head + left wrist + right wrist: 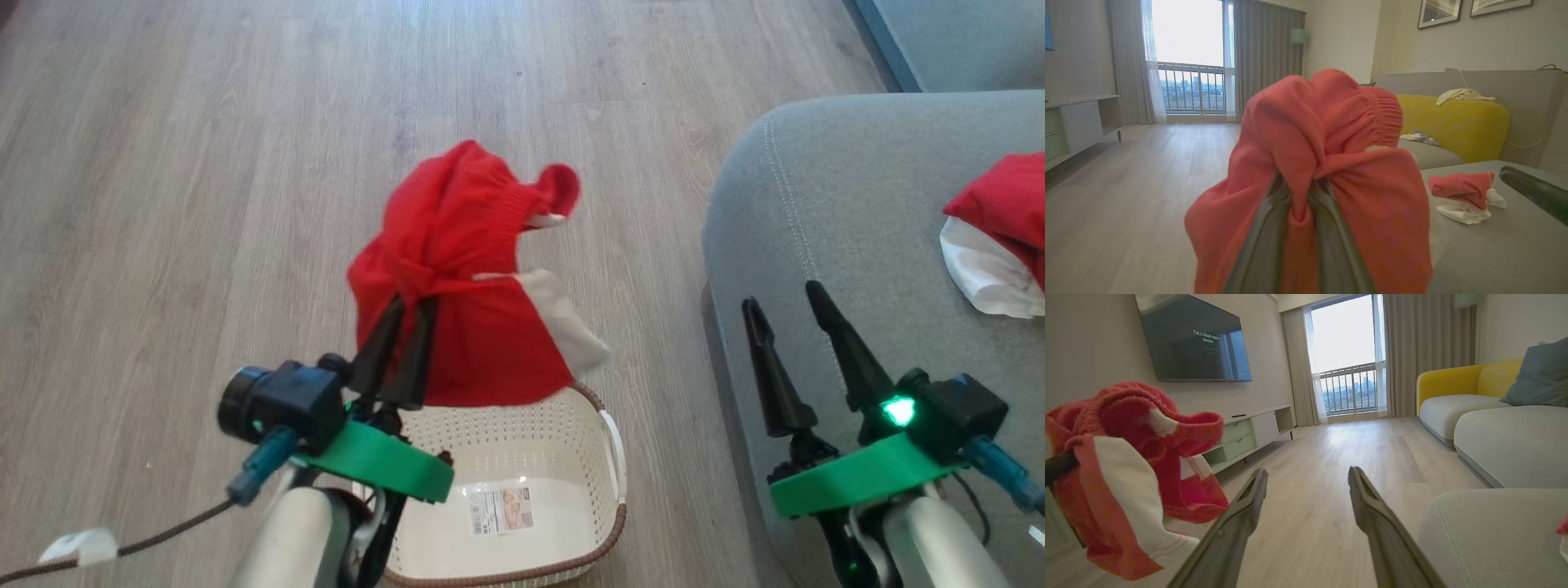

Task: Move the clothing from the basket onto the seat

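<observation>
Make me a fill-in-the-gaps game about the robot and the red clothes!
The left pincer is shut on a ____ garment.
The right pincer is ____ and holds nothing.
The basket looks ____ inside.
The grey seat carries ____ other garment.
Missing words: red; open; empty; one.

A home living room: wall-mounted television [1194,339] above a low cabinet [1253,430] on the left, yellow-backed sofa [1457,396] beyond the grey seat [1494,535] on the right, curtained balcony door [1347,355] far off, wood floor [1331,465].
</observation>
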Controlling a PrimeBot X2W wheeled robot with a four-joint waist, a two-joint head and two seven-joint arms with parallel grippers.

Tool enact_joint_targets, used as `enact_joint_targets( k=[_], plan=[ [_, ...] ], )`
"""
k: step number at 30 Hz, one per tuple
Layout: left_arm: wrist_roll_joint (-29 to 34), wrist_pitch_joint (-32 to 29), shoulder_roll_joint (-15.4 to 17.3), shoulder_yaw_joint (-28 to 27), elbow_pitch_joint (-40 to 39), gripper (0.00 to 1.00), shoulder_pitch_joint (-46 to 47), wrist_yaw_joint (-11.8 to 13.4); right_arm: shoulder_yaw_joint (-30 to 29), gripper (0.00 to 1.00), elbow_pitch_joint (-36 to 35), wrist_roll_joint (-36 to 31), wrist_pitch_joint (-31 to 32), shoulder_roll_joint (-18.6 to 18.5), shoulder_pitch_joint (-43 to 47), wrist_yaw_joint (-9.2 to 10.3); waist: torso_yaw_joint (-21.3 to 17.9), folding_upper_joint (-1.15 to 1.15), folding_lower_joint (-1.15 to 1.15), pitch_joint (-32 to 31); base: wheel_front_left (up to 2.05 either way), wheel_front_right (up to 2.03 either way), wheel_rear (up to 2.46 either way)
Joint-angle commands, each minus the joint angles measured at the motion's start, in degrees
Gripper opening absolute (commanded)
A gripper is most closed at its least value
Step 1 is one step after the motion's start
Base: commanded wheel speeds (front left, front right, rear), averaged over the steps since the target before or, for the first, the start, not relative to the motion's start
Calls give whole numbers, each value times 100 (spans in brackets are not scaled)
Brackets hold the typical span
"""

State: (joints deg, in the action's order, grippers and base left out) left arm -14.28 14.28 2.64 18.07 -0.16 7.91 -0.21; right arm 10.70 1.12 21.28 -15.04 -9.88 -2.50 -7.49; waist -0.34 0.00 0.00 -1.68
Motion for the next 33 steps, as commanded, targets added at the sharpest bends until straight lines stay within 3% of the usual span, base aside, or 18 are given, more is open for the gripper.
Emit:
enact_joint_targets(
  k=[1,8,10,15,33],
  plan=[
    [66,72,24,-155,-161,0,339,-22,142,100,-238,41,4,-116,-116,0,-4,0,0,2,0,0,0],
    [173,72,24,149,16,0,404,-198,1096,100,-787,464,4,-542,-187,0,-32,0,0,24,0,0,0],
    [169,72,24,282,54,0,438,-250,1529,100,-931,437,4,-785,-294,0,-38,0,0,33,0,0,0],
    [162,72,24,567,33,0,483,-300,2041,100,-780,100,4,-966,-539,0,-42,0,0,37,0,0,0],
    [79,72,24,1792,378,0,783,-518,2656,100,-70,-342,4,-949,-1158,0,102,0,0,82,0,0,0]
  ],
)
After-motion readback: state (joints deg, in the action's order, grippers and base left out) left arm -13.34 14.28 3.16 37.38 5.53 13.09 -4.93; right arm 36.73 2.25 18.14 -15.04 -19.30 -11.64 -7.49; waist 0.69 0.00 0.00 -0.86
